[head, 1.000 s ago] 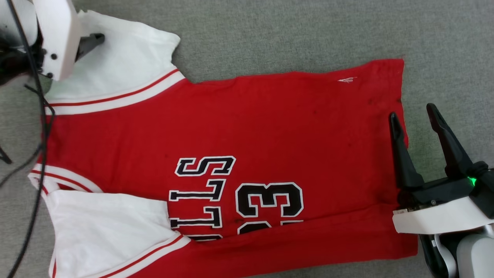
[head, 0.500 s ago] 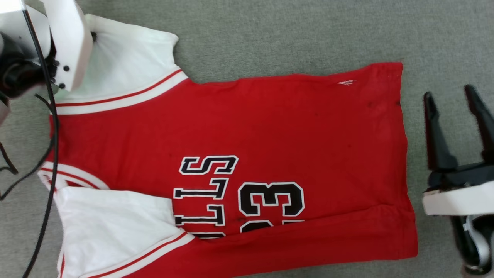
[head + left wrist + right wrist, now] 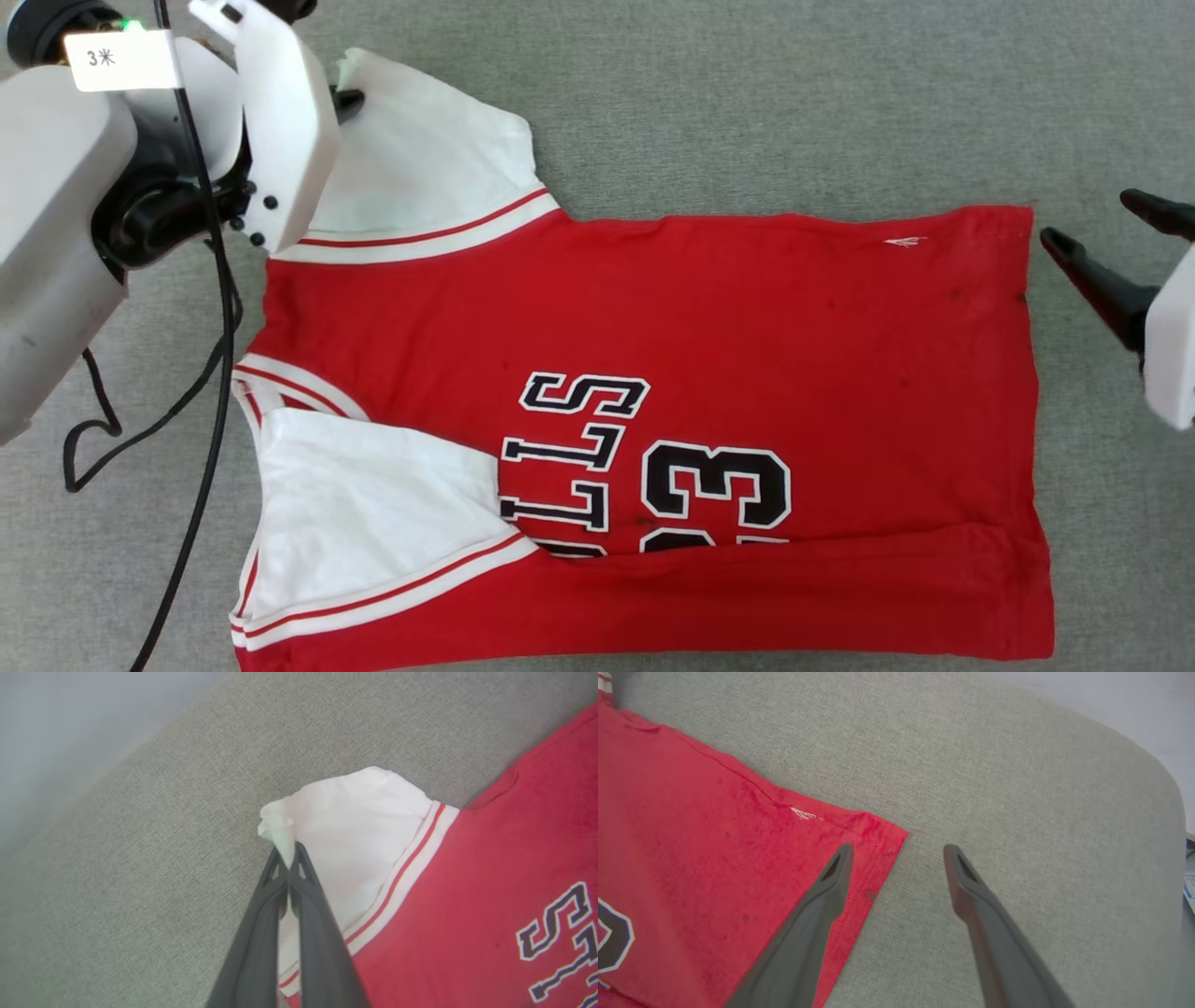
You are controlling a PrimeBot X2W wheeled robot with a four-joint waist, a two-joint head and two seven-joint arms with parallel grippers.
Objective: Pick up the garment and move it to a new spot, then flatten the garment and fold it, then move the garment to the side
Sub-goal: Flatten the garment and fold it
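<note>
The garment [image 3: 747, 327] lies spread on a grey cloth surface, a red jersey with white sleeves and black letters, its hem toward the right. My left gripper [image 3: 347, 96] at the top left is shut on the corner of the far white sleeve [image 3: 429, 168]. In the left wrist view the closed fingers [image 3: 261, 905] of that gripper [image 3: 289, 851] pinch a bunched fold of the sleeve [image 3: 355, 830]. My right gripper [image 3: 1086, 215] stands open just right of the hem. In the right wrist view that gripper [image 3: 899, 848] straddles the hem's far corner [image 3: 882, 835], one finger over red cloth, one over grey.
A black cable [image 3: 215, 373] hangs from my left arm across the grey surface [image 3: 747, 93] beside the collar. The surface's rounded edge [image 3: 1174, 812] shows at the right of the right wrist view. Its other edge [image 3: 140, 742] crosses the upper left of the left wrist view.
The left gripper has shut on the sleeve's corner. The right gripper has gone from over the hem to the right, off it and toward its far corner. The head camera has shifted.
</note>
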